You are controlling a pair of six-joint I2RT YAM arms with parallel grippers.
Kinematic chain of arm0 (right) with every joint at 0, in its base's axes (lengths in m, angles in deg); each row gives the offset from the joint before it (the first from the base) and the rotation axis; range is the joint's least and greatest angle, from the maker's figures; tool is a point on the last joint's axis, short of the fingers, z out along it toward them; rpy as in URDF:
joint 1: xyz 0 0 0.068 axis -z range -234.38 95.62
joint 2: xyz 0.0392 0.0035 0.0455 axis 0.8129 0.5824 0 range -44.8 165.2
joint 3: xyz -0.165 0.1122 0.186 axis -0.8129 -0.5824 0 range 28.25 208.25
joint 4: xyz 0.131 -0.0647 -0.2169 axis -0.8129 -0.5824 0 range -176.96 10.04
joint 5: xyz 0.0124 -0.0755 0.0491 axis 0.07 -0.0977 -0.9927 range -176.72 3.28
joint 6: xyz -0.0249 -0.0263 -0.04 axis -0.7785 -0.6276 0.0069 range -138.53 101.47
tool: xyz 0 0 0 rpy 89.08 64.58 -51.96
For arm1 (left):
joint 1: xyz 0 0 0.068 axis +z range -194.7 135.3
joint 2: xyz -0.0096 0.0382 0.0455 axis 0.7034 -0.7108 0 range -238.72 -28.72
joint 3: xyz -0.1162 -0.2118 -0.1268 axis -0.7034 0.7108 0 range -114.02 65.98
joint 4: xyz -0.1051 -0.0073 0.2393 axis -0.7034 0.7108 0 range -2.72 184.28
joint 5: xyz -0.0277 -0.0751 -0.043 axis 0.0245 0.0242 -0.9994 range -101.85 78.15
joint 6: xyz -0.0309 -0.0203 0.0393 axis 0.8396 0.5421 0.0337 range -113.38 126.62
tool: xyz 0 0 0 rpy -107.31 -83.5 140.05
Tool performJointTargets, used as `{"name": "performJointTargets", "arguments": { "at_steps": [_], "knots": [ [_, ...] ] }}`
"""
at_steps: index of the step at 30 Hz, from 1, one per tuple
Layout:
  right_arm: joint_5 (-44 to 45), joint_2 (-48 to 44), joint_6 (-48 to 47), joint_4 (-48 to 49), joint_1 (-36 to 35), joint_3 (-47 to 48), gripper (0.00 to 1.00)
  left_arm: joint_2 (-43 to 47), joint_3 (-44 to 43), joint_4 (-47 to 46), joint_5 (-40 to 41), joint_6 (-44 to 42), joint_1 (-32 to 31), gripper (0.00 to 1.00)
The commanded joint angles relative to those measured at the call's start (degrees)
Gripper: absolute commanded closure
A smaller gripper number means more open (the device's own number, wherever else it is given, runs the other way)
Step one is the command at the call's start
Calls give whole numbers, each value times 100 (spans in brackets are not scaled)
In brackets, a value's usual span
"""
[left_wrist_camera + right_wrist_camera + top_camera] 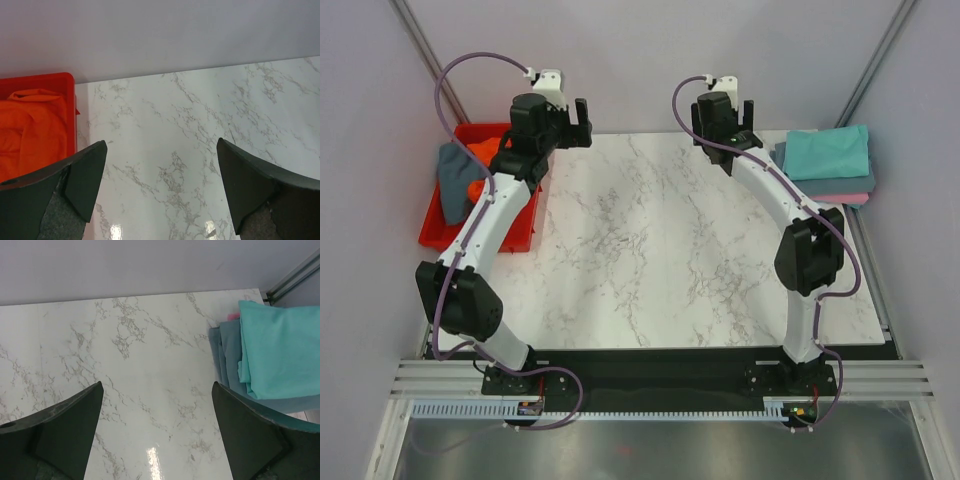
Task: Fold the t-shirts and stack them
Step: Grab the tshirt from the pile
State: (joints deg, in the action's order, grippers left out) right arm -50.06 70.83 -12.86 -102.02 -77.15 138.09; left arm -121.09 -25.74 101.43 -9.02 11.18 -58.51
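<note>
A folded stack sits at the table's back right: a teal t-shirt (828, 152) on top, a slate grey-blue one (825, 183) under it, a pink one (850, 199) at the bottom. The right wrist view shows the teal (280, 350) and grey-blue (227, 355) shirts. A bright orange-red t-shirt (485, 152) and a crumpled grey-blue t-shirt (453, 180) lie in the red tray (470, 235). The orange-red shirt (30, 130) shows in the left wrist view. My left gripper (565, 125) (160, 195) is open and empty beside the tray. My right gripper (732, 117) (157, 432) is open and empty, left of the stack.
The marble tabletop (660, 240) spans the middle. The red tray's rim (70, 82) stands just left of my left gripper. Grey walls close the back and sides, with metal frame posts (880, 50) at the corners. A black strip (650, 362) runs along the near edge.
</note>
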Motion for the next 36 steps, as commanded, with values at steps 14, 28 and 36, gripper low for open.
{"name": "performJointTargets", "arguments": {
  "at_steps": [14, 28, 36],
  "knots": [
    [-1100, 29, -656, -280, -79, 133, 2, -96, 717, -369, 674, -1225, 132, 1],
    [-1926, 354, -708, -465, -237, 125, 2, -1861, -706, 922, 130, -1607, 1977, 11],
    [-2041, 276, -734, -509, -211, -15, 2, -2890, -1392, 932, -160, -1774, 2347, 19]
  ]
}}
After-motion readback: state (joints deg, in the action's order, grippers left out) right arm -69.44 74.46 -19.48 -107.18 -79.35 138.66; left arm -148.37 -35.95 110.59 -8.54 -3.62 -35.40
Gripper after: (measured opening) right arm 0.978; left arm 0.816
